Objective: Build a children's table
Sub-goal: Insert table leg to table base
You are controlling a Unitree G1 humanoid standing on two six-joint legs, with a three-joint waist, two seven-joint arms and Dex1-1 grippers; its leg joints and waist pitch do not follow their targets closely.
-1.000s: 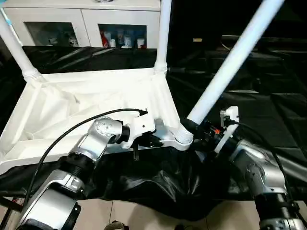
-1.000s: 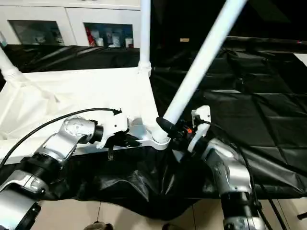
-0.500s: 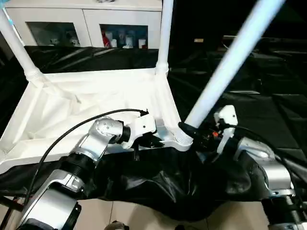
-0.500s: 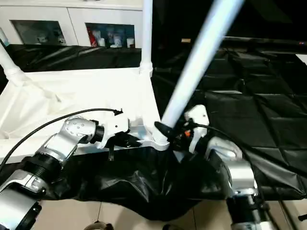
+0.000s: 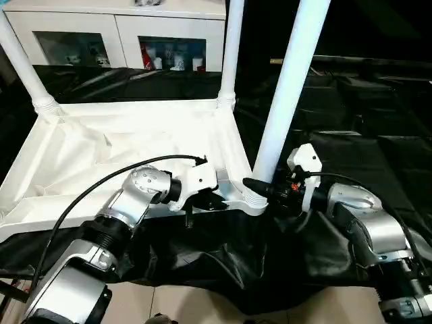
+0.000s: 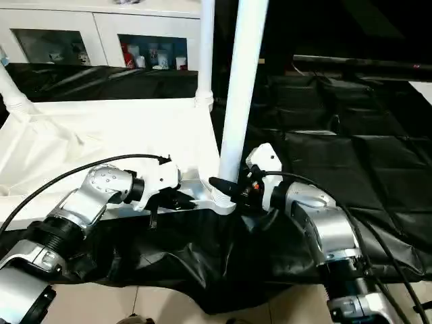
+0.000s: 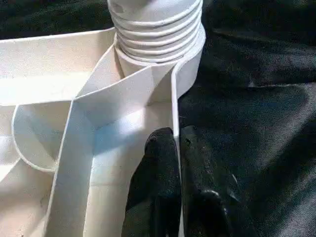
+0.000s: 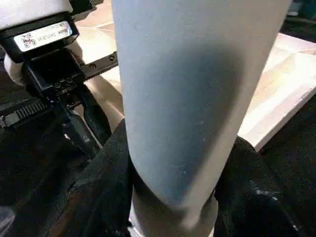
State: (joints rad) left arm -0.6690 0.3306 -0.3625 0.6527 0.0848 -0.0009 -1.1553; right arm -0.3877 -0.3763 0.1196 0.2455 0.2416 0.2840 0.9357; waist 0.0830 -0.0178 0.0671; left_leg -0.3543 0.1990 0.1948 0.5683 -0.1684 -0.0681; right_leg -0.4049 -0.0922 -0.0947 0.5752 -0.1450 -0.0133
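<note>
The children's table lies upside down on a black sheet, its white top (image 5: 121, 145) showing the ribbed underside. Two legs stand in the far corner sockets, one on the left (image 5: 23, 67) and one on the right (image 5: 231, 54). A third leg (image 5: 290, 88) rises almost upright from the near right socket (image 5: 251, 201); its ribbed foot (image 7: 155, 29) sits in that socket. My right gripper (image 5: 264, 190) is shut around this leg just above the socket, with black fingers (image 8: 101, 187) on both sides. My left gripper (image 5: 204, 200) is shut on the top's near rim (image 7: 174, 103) beside the socket.
White cabinets (image 5: 115, 30) with glass doors and small bottles stand behind the work. The black sheet (image 5: 358, 115) covers the surface to the right and hangs over the front edge. Pale floor tiles (image 5: 182, 307) show below.
The near right leg has swung from a strong rightward lean to nearly upright, and my right wrist turned with it. My left arm has stayed in place on the rim.
</note>
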